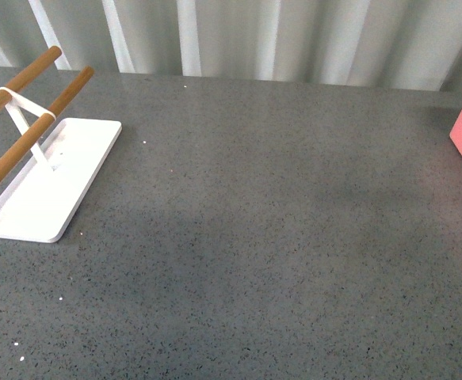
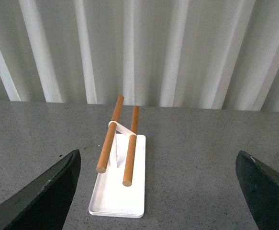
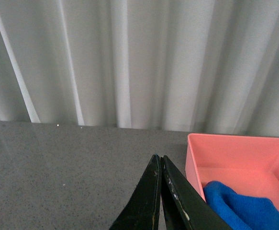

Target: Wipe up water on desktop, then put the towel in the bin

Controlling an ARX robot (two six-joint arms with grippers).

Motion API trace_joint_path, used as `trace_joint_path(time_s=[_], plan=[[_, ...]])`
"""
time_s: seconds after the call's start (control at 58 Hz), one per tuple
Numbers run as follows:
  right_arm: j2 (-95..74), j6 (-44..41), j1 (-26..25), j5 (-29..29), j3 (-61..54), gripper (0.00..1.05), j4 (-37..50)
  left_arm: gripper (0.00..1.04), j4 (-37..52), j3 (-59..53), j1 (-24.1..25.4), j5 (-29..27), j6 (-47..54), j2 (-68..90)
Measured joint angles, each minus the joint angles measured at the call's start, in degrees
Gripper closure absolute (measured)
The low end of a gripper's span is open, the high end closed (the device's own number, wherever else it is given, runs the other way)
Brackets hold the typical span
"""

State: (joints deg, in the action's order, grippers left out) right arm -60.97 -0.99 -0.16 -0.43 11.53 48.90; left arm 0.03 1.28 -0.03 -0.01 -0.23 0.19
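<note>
Already the towel (image 3: 242, 208) lies inside the bin (image 3: 235, 153), so the job looks finished. The right gripper (image 3: 161, 165) hangs just beside the bin, fingers pressed together and empty (its load released there, I judge). The left gripper (image 2: 158, 189), far from the bin, gapes wide, facing the white tray (image 2: 117, 199) on the desktop (image 1: 254, 237).

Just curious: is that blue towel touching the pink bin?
Touching. The right wrist view shows the towel lying inside the bin, resting against its floor.
</note>
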Motion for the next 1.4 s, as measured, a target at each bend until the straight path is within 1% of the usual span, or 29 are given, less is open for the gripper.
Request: trace_joint_path(time_s=[0.448,0.5,0.551,0.896,1.396], plan=[[15.85,0.09,0.00,0.00,-7.65,1.01,-8.33,0.07,0.00,0.00,0.00,0.00,0.00,0.00],[16.04,0.17,0.00,0.02,-9.03,1.01,-6.14,0.07,0.00,0.00,0.00,0.00,0.00,0.00],[16.96,0.20,0.00,0.02,-9.99,1.01,-6.56,0.07,0.00,0.00,0.00,0.00,0.00,0.00],[31.12,0.24,0.00,0.17,-10.32,1.01,-19.54,0.07,0.00,0.00,0.00,0.00,0.00,0.00],[44.65,0.35,0.00,0.17,-10.36,1.01,-32.44,0.07,0.00,0.00,0.00,0.00,0.00,0.00]])
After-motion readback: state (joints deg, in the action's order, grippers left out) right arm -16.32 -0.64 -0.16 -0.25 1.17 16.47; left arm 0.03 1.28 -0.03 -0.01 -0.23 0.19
